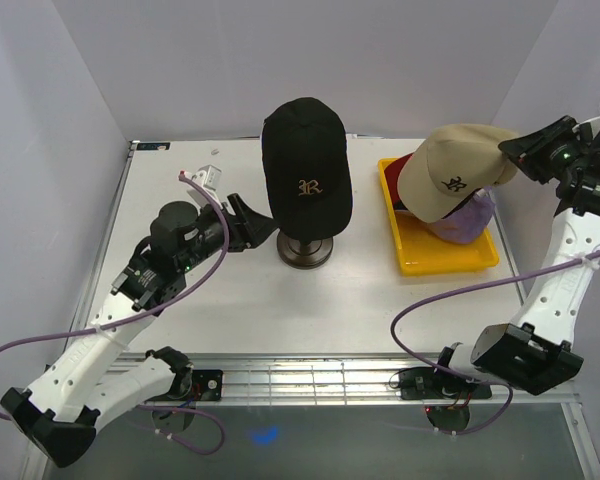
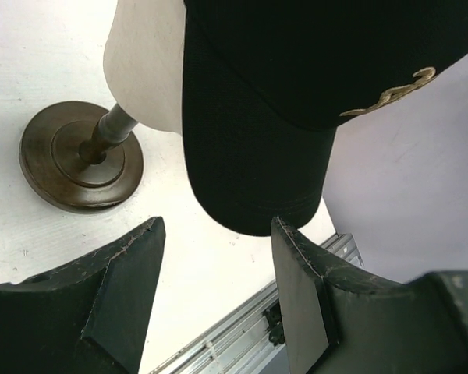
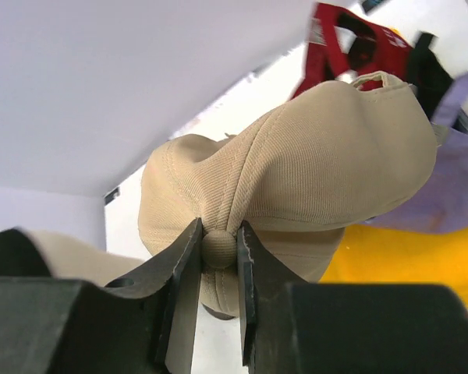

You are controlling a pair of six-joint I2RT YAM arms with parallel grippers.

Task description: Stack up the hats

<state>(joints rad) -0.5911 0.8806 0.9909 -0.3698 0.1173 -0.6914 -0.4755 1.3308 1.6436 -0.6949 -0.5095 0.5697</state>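
Right gripper (image 3: 218,243) pinches the tan cap (image 3: 296,164) by its top button, over the yellow tray (image 1: 450,262) | left gripper (image 2: 216,232) gapes wide, empty, beside the black cap (image 1: 305,160) sitting on the mannequin head (image 2: 144,62).

you get a gold ornate "r" stitched on the front of the black cap (image 1: 305,150), mid far edge; a dark "r" on the tan cap (image 1: 450,165), by the far right corner.
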